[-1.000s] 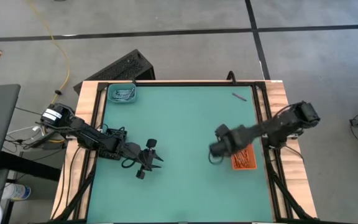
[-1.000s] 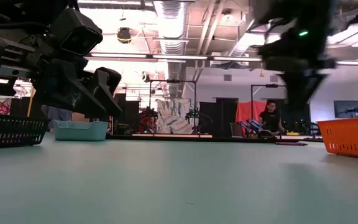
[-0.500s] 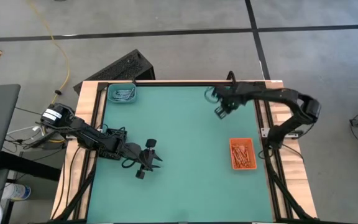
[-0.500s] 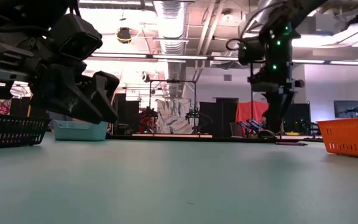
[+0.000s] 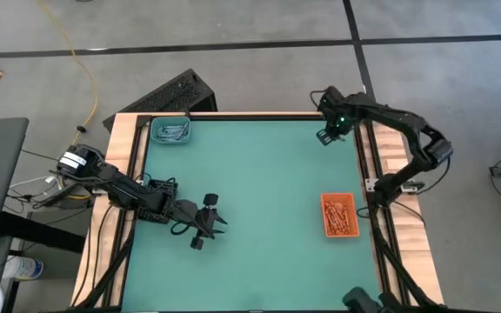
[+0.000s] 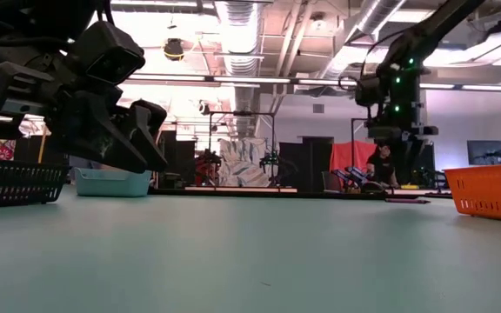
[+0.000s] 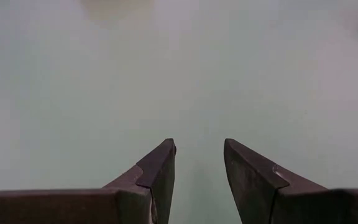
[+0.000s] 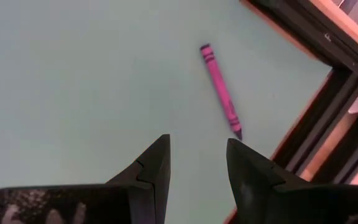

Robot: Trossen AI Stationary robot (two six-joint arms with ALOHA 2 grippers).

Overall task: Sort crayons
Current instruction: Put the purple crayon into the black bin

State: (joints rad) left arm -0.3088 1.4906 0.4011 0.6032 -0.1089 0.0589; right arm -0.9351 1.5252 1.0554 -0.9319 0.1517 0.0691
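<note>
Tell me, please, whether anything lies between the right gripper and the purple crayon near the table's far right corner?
Nothing visible does. The right gripper hangs over bare mat, fingers apart, and the purple crayon lies alone just ahead of them, beside the table's edge frame.

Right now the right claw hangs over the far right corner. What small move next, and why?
Probably ease the right claw forward and down onto the purple crayon. It lies loose on the mat just ahead of the open fingers, beside the table's frame, outside any tray, while the left claw waits empty.
</note>
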